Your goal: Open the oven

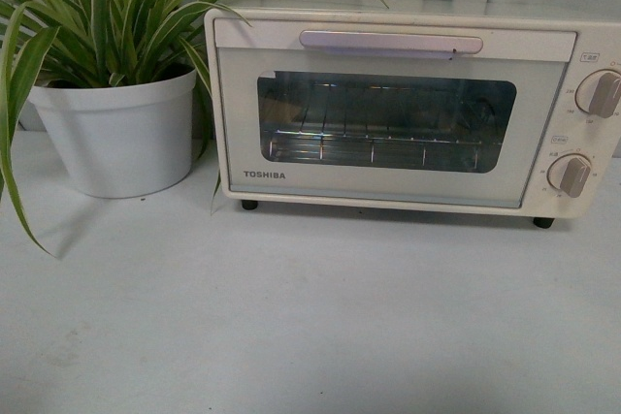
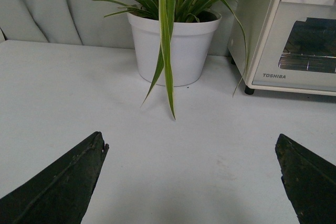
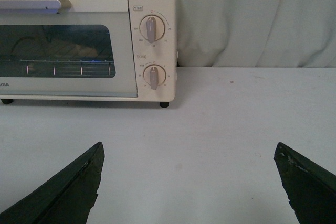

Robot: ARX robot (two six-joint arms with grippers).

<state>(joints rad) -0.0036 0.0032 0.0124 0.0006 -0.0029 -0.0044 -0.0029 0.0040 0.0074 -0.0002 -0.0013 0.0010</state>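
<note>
Oven point(image 1: 398, 109) shut, at far edge of the table point(image 1: 291, 336). Looks rigid yet light on small feet point(image 1: 250, 205), likely to slide if yanked; glass door point(image 1: 388, 186) fragile. Best taken by bar handle point(image 1: 390, 43). Left gripper point(image 2: 184, 182), right gripper point(image 3: 186, 182) spread wide, empty.

Likely a staged test bench: white table point(image 1: 291, 336), draped backdrop point(image 3: 252, 19), oven point(image 1: 388, 191), potted plant point(image 1: 116, 133).

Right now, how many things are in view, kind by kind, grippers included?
Toshiba toaster oven: 1
Potted spider plant: 1
Grippers: 2 (left gripper, right gripper, both open)
Total: 4
</note>
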